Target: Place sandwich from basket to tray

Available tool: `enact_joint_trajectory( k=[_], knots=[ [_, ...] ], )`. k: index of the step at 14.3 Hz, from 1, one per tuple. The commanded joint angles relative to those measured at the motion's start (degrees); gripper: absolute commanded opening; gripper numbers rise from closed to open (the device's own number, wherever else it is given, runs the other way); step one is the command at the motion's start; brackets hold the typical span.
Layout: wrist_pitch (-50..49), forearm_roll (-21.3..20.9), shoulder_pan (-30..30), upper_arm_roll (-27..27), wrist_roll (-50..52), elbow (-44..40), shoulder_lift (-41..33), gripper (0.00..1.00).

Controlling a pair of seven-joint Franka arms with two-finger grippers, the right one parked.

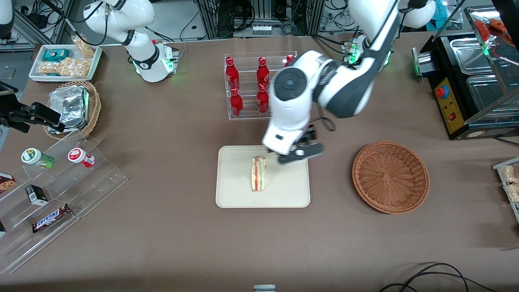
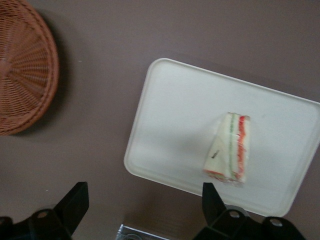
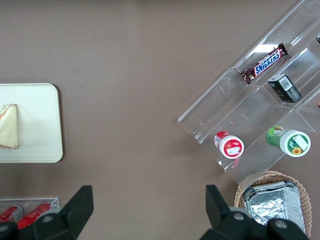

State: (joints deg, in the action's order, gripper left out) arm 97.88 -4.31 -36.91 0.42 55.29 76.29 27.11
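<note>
The sandwich point(image 1: 258, 174) point(image 2: 231, 147) point(image 3: 9, 127), a white wedge with red and green layers, lies on the cream tray point(image 1: 284, 188) point(image 2: 175, 125) point(image 3: 40, 120) near its middle. My left gripper point(image 1: 301, 153) point(image 2: 144, 192) hovers over the tray's edge farthest from the front camera, just past the sandwich. It is open, with nothing between its black fingers point(image 2: 75, 200). The reddish-brown wicker basket point(image 1: 390, 176) point(image 2: 22, 70) sits beside the tray toward the working arm's end of the table, and nothing lies in it.
A clear rack of red bottles point(image 1: 255, 87) stands farther back than the tray, under the arm. Toward the parked arm's end are a tan basket with foil packets point(image 1: 73, 107), a stepped acrylic shelf with snacks point(image 1: 61, 182) and a white snack tray point(image 1: 65, 61). A black appliance point(image 1: 466, 81) stands toward the working arm's end.
</note>
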Motion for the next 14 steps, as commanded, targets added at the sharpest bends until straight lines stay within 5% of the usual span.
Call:
enact_joint_trajectory(
  k=[1, 5, 14],
  knots=[
    [-1.11, 0.36, 3.40, 1.25, 0.52, 5.35, -3.54, 1.00],
    [-0.41, 0.18, 10.70, 1.34, -1.57, 14.57, -11.53, 1.00],
    [-8.40, 0.27, 25.38, 1.34, -31.01, 24.70, -26.92, 1.00]
  ],
)
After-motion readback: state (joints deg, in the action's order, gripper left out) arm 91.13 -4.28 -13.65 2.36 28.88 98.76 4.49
